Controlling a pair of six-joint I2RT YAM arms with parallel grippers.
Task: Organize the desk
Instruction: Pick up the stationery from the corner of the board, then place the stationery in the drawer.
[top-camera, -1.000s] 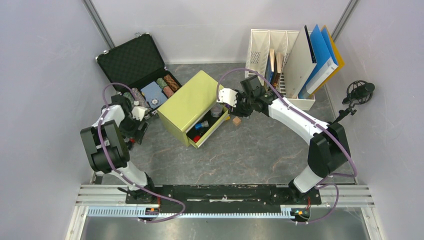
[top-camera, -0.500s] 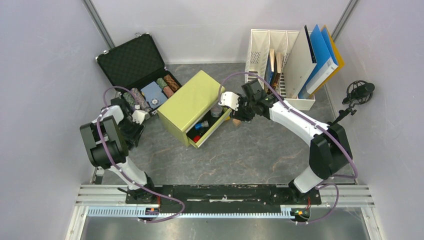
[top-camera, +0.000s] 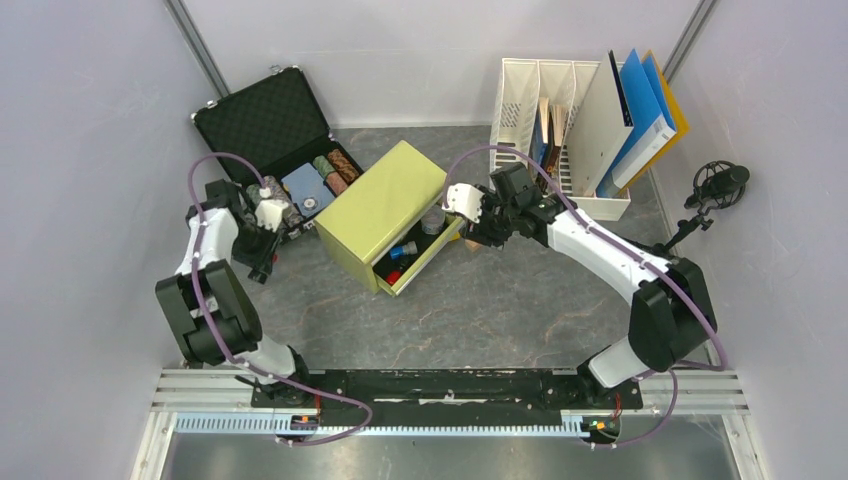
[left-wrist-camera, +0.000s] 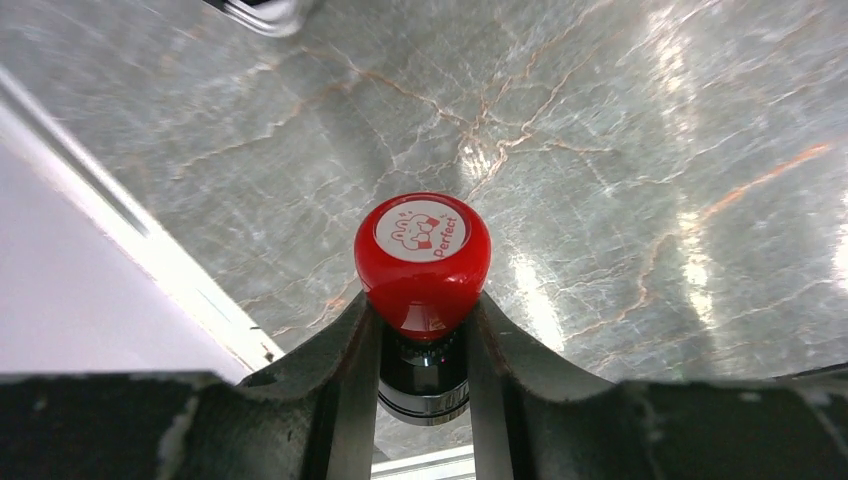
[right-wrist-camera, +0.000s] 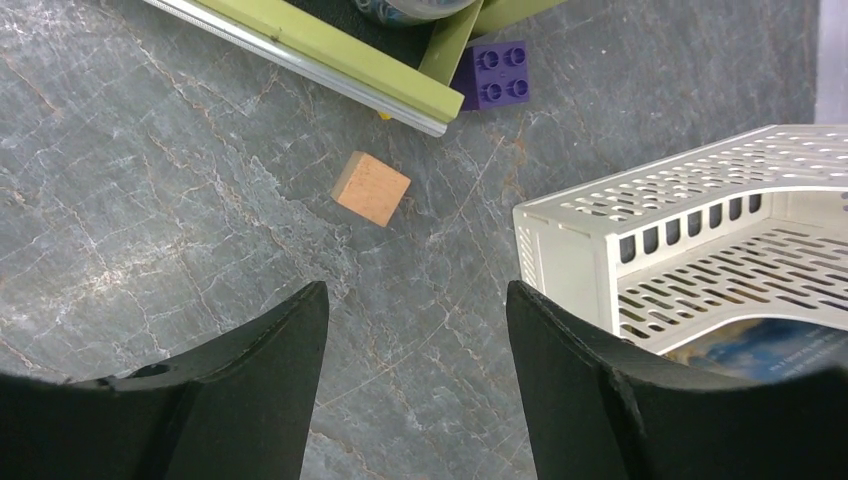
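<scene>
Right wrist: my right tool (right-wrist-camera: 415, 295) gapes over the table (right-wrist-camera: 150, 200), block (right-wrist-camera: 371, 188) ahead, tray (right-wrist-camera: 560, 215) rightward; left tool (left-wrist-camera: 422, 305) clamps a stamp (left-wrist-camera: 422, 250).

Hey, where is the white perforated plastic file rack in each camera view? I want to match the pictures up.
Top external: the white perforated plastic file rack stands at the far right, against the back wall.
Right wrist: its corner fills the right side.
Left wrist: not in it; only a red-capped stamp gripped by the left end effector.
Shared landmark: the dark grey marbled desk, in all three views.
</scene>
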